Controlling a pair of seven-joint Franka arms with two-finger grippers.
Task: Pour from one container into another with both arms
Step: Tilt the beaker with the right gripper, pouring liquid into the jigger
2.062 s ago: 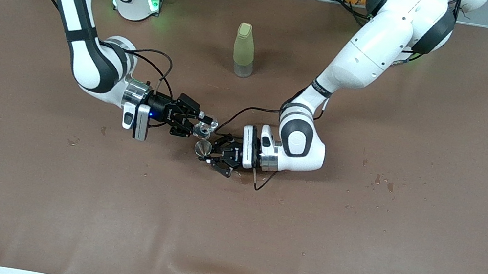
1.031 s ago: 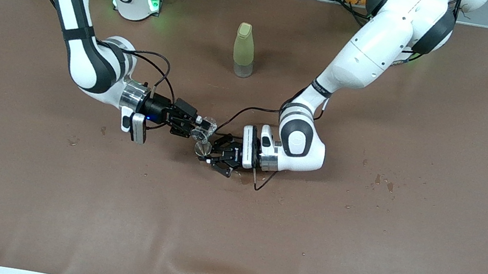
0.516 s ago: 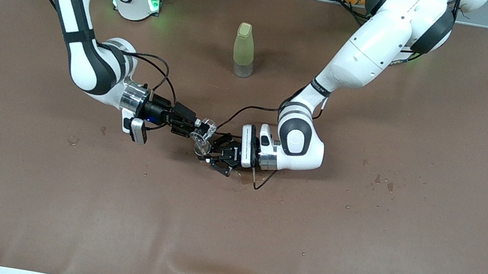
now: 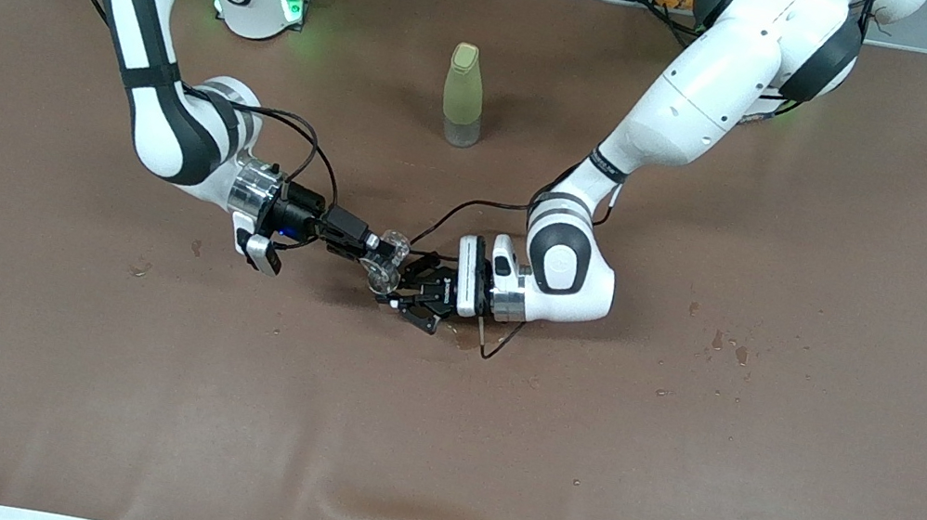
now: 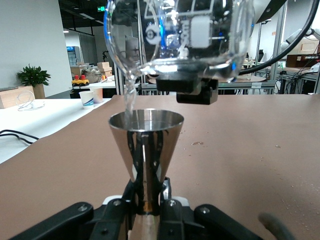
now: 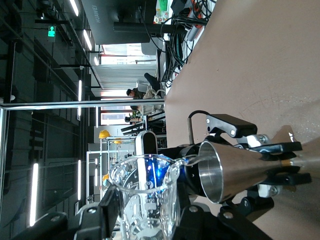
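My right gripper is shut on the small clear stemless cup, tipped on its side over the middle of the table. Just under its lip is the metal jigger, whose cone bowl looks silvery, and my left gripper is shut on its narrow middle. In the left wrist view the jigger stands upright in my left gripper while a thin stream of water falls from the cup into it. The right wrist view shows the cup between my right gripper's fingers beside the jigger.
A tall yellow-green bottle stands farther from the front camera than the grippers, near the table's middle. Water drops dot the brown table cover toward the left arm's end. A wet patch lies under the left wrist.
My right wrist has rolled, tipping the stemless cup further over, and the cup has come down close over the jigger. The left gripper has shifted slightly toward the right arm.
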